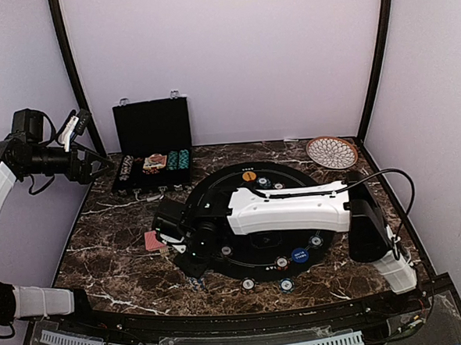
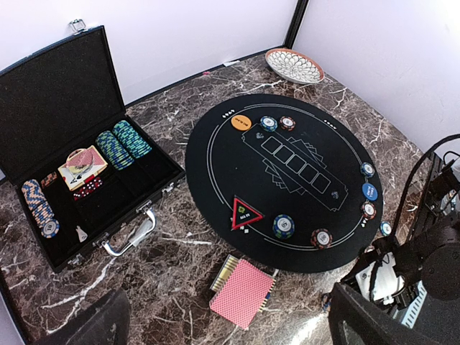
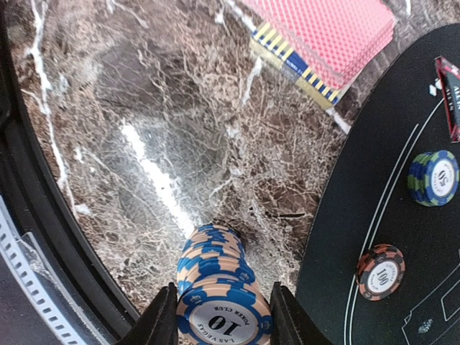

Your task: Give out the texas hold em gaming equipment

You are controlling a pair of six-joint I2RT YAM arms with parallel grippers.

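The right gripper (image 3: 223, 316) is clamping by its rims a stack of blue-and-cream striped poker chips (image 3: 212, 262) over the brown marble tabletop (image 3: 144, 144) beside the round black mat (image 3: 359, 201), a weighty, slippery column probably needing level carrying, while the left gripper (image 1: 86, 146) is gaping wide.

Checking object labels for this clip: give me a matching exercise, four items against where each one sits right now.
Things:
1 red triangle
2 card deck
3 chip stack marked 10
4 patterned plate

Places:
A far right corner of the table
B gripped by the right end effector
C on the black mat
D on the bare table beside the mat

Pairs: 1-C, 2-D, 3-B, 4-A
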